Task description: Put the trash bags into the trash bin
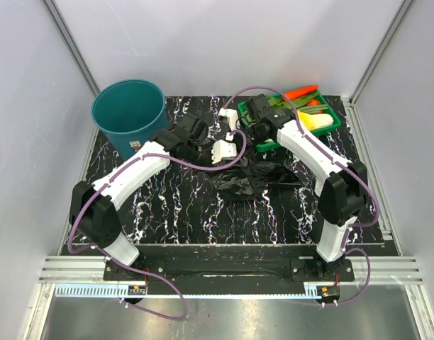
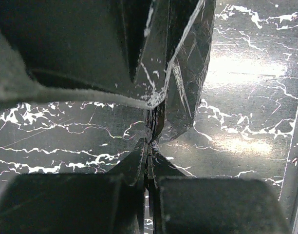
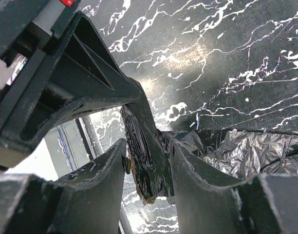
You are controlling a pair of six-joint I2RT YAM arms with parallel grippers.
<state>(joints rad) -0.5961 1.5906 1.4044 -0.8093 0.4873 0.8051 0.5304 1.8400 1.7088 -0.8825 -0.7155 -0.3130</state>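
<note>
The teal trash bin [image 1: 128, 113] stands upright at the back left, and nothing shows inside it. A heap of black trash bags [image 1: 245, 177] lies on the marbled table [image 1: 174, 212] at the middle. Both grippers meet just behind the heap. My left gripper [image 2: 150, 135] is shut, its tips pinching a fold of glossy black film [image 2: 188, 63]. My right gripper [image 3: 148, 146] has hanging black film [image 3: 144, 161] between its part-open fingers. The film is not gripped by them yet. More film [image 3: 246, 151] trails down to its right.
A shallow green tray [image 1: 335, 122] of vegetables, with a carrot [image 1: 302, 92] on top, sits at the back right, close behind my right arm. White walls and metal frame posts close in the table. The bin is left of my left arm.
</note>
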